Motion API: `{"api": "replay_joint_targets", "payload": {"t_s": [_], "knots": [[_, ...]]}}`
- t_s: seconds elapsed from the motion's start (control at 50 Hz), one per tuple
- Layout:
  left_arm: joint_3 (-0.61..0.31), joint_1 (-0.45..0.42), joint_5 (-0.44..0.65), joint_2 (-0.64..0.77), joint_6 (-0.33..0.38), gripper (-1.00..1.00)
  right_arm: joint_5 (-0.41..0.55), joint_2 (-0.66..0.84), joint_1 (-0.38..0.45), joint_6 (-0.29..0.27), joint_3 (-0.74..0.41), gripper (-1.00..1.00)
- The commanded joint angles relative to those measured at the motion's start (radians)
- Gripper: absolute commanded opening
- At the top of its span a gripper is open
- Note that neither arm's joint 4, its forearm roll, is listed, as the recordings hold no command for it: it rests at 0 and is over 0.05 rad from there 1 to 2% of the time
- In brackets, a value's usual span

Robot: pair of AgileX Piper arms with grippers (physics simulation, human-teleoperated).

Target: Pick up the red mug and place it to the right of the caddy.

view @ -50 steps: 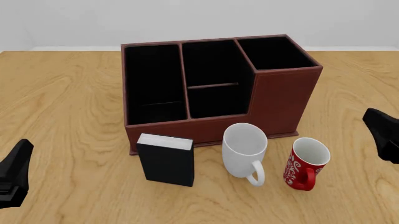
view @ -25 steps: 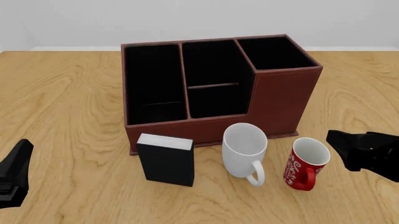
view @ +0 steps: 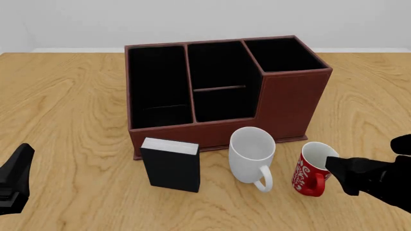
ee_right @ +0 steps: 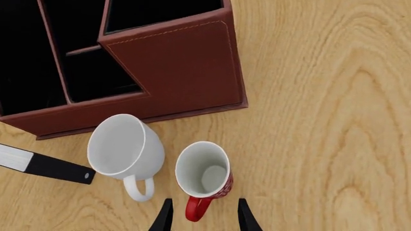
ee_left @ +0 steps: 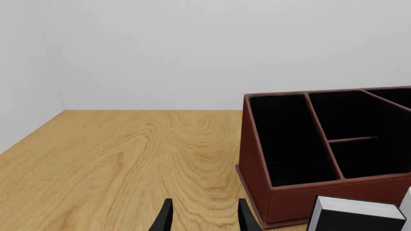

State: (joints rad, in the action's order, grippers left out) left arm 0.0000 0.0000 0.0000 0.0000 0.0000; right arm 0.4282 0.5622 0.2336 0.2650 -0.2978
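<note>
Caddy [view: 282, 103] stood mid-table; white mug [view: 251, 153] just before it, red mug [view: 314, 168] upright beside that. Right gripper [ee_right: 201, 216] hovered spread over the red handle, gripping nothing. Left gripper [ee_left: 201, 217] equally spread, well apart.

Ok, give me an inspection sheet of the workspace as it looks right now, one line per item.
Surface: wooden table, light grain.
Job's things: red mug upright in front of the caddy's right corner, handle toward the camera; caddy in the middle, compartments look empty.
Clutter: white mug just left of the red mug; black box with white top left of that.
Claws: right claw open, fingers either side of the red mug's handle, not gripping; left claw open, over bare table left of the caddy.
Cables: nothing seen.
Surroundings: plain pale wall behind the table.
</note>
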Motion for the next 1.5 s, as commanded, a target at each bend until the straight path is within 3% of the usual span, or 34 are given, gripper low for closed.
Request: {"api": "replay_joint_targets", "payload": {"t_s": [0.02, 0.36, 1.2, 1.22, 1.42, 1.5], "knots": [[0.000, 0.000, 0.000, 0.000, 0.000, 1.00, -0.031, 0.044, 0.015, 0.040, 0.029, 1.00], [0.000, 0.000, 0.000, 0.000, 0.000, 1.00, -0.170, 0.170, 0.042, 0.113, 0.100, 1.00], [0.000, 0.000, 0.000, 0.000, 0.000, 1.00, -0.324, 0.327, 0.086, 0.167, 0.163, 1.00], [0.000, 0.000, 0.000, 0.000, 0.000, 1.00, -0.310, 0.313, 0.055, 0.146, 0.165, -1.00], [0.000, 0.000, 0.000, 0.000, 0.000, 1.00, -0.251, 0.258, 0.058, 0.140, 0.145, -1.00], [0.000, 0.000, 0.000, 0.000, 0.000, 1.00, -0.197, 0.209, 0.033, 0.112, 0.128, -1.00]]}}
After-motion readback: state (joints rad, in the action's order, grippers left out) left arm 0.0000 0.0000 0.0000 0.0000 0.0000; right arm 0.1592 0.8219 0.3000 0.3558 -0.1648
